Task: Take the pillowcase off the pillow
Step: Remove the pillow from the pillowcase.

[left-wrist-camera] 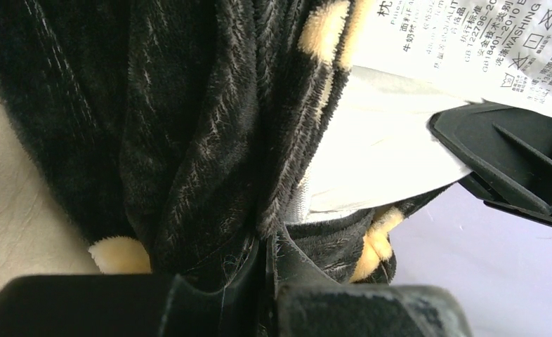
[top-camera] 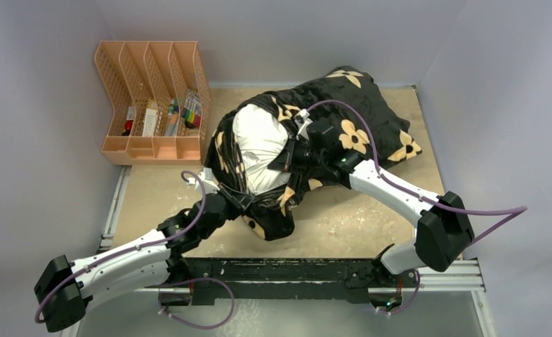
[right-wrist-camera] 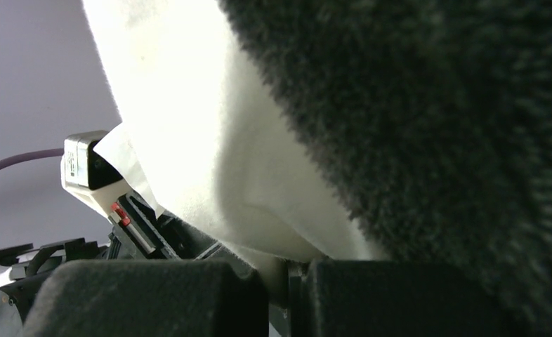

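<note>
top view: the pillowcase (top-camera: 357, 119) lies across the far right half of the table (top-camera: 357, 225), black plush with tan flowers. its open end faces left, and the white pillow (top-camera: 259, 144) bulges out of that opening, the rest of it inside the cover. the left gripper (top-camera: 241, 202) sits at the near edge of the opening, against the black fabric. the right gripper (top-camera: 291, 151) reaches in from the right, over the cover, onto the white cushion. an orange file rack (top-camera: 150, 98) stands at the far left, close beside the pillowcase.

left wrist view: the left gripper (left-wrist-camera: 266, 247) is pinched tight on a fold of the pillowcase (left-wrist-camera: 189, 126), with black plush bunched between the jaws. beside it shows the pillow (left-wrist-camera: 378, 154) and its printed care tag (left-wrist-camera: 470, 49).

right wrist view: the right gripper (right-wrist-camera: 287, 279) is clamped on a thin pinch of the pillow (right-wrist-camera: 210, 140), white cloth running down between the jaws. the pillowcase (right-wrist-camera: 435, 126) fills the right side, close and blurred.
</note>
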### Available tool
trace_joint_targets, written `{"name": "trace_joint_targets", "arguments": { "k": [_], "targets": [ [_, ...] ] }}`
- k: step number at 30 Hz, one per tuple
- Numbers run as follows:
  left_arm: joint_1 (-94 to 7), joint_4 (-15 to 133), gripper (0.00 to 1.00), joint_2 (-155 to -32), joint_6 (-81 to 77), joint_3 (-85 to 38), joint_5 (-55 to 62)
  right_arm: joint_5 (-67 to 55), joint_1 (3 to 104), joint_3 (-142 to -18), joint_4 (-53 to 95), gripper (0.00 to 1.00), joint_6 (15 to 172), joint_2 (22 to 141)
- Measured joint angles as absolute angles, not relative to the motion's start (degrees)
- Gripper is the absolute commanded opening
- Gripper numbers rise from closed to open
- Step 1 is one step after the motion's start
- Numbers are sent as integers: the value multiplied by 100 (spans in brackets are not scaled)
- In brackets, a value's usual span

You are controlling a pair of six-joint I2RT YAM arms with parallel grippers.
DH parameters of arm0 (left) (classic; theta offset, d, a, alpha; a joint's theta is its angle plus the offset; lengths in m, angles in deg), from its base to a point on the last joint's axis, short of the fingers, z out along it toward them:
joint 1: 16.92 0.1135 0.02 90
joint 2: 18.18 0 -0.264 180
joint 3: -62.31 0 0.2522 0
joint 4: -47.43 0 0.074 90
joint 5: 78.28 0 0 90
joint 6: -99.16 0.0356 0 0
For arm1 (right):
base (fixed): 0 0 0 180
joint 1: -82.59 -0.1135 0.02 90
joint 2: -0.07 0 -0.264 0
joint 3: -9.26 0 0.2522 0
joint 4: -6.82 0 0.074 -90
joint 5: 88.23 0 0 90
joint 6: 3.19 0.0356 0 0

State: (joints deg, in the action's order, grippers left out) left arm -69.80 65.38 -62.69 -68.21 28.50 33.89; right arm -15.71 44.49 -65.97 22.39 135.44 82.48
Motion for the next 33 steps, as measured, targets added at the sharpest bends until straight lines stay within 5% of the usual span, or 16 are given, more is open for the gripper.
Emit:
{"name": "trace_joint_targets", "arguments": {
  "k": [12,25,29,33],
  "targets": [
    [-6980,6558,0,-6326,-6799,2603,3529,-2242,4809,-6584,1644,0,14031,8241],
    [-7059,6577,0,-6612,-6639,2321,3288,-959,4512,-6999,3367,1,12435,7686],
    [-7067,6763,0,-6984,-6464,2251,3234,-545,4140,-6785,3509,22,12365,7719],
    [-7067,6903,0,-7300,-6346,2253,3194,-231,3806,-6772,3716,59,12361,7962]
  ]
}}
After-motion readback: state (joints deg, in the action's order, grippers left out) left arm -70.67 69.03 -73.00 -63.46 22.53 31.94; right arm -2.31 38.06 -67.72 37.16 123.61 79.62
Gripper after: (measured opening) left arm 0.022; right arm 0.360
